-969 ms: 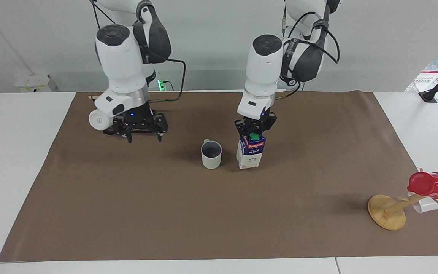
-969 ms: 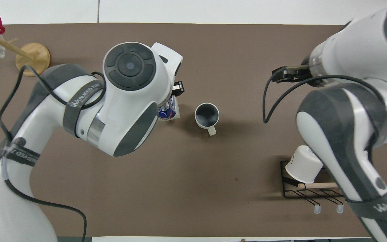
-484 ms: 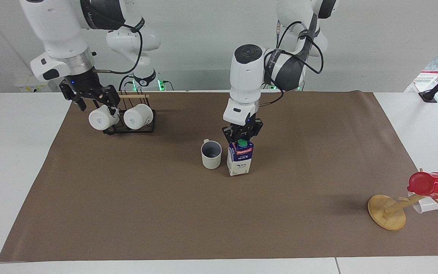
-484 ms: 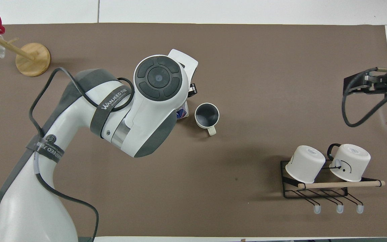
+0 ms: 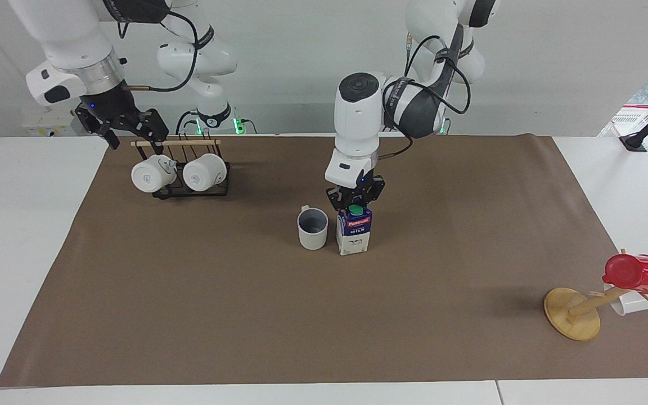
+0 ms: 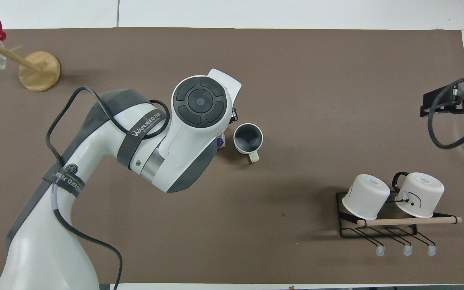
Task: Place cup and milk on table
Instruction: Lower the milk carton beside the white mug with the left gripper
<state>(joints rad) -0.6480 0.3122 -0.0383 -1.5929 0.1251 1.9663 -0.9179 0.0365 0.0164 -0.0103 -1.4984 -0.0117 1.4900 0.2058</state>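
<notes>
Milk [image 5: 353, 236] stood beside your cup [image 5: 313, 228], left gripper [image 5: 354, 205] clenched on its top; right gripper [image 5: 130, 134] hung released above the rack [image 5: 192, 188].

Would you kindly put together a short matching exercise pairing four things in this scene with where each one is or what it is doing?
Things:
1. milk
2. cup
3. red plastic cup
4. right gripper

Places or states:
A. hanging on the wooden stand at the left arm's end
B. open, up over the black mug rack
C. standing on the brown sheet, held at its top by the shut left gripper
D. standing free on the brown sheet, beside the carton

Pairs: 1-C, 2-D, 3-A, 4-B
</notes>
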